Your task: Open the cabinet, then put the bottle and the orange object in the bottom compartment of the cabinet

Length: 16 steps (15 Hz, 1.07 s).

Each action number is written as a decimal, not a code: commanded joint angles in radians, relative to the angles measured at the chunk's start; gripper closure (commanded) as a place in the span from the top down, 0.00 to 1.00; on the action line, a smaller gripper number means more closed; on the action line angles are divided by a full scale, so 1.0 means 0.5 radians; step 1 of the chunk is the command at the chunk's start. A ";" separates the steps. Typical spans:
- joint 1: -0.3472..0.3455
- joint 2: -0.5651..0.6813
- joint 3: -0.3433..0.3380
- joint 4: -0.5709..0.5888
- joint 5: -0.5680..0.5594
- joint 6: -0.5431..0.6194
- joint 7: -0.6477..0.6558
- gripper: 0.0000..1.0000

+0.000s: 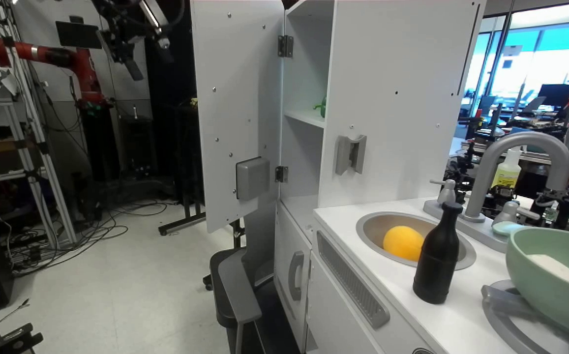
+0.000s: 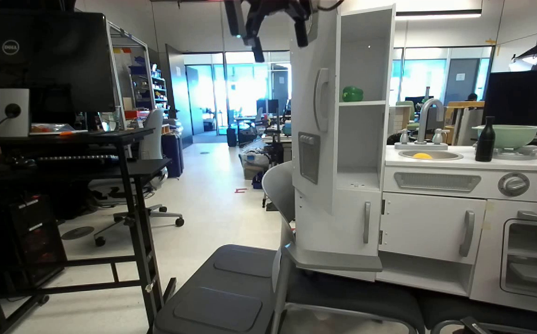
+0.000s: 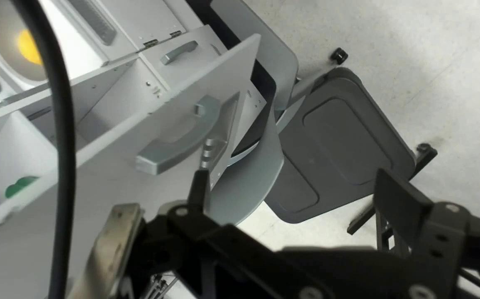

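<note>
A pale lab floor (image 1: 141, 285) stretches away beside the white tabletop (image 1: 461, 314). Near the tabletop's front edge the bottle (image 1: 439, 255) stands upright, next to the sink (image 1: 370, 228); the orange object (image 1: 402, 242) rests down in that sink. The cabinet (image 2: 365, 60) has its door (image 1: 240, 113) open already, so fetching the first item is probably the step in hand. The jaws hang high off the door's outer face, spread, with nothing between them. They should go round the door without nudging it, straddle the bottle squarely below its shoulders, lift it straight, clear of the green bowl (image 1: 535, 287), and keep it upright into the bottom compartment (image 2: 359, 134). The bottle is near-black and slim-necked; the orange object, smooth, plump, yellow-orange.
</note>
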 commanded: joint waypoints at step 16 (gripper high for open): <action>-0.653 -0.953 -0.209 -0.704 0.172 -0.150 -0.789 1.00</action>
